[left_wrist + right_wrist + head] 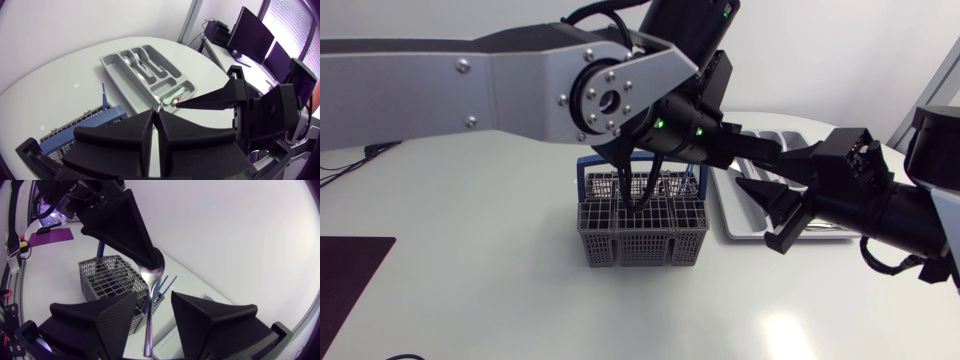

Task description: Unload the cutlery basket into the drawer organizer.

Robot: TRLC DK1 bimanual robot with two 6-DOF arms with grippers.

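Observation:
A silver spoon (149, 307) hangs bowl-up, with the tip of my left gripper (150, 255) shut on its bowl. Its handle drops between the two fingers of my right gripper (153, 296), which stand a little apart from it on both sides. In the head view both grippers meet over the near end of the grey drawer organizer (730, 215), the left gripper (760, 152) above the right gripper (766, 212). The grey cutlery basket (645, 232) with its blue handle stands just left of the organizer. The left wrist view shows its fingers (145, 125) pressed together.
Spoons and forks (137, 62) lie in the organizer's (107, 62) compartments. My big left arm link (520, 85) spans the table above and behind the basket. A dark mat (350, 280) lies at the front left.

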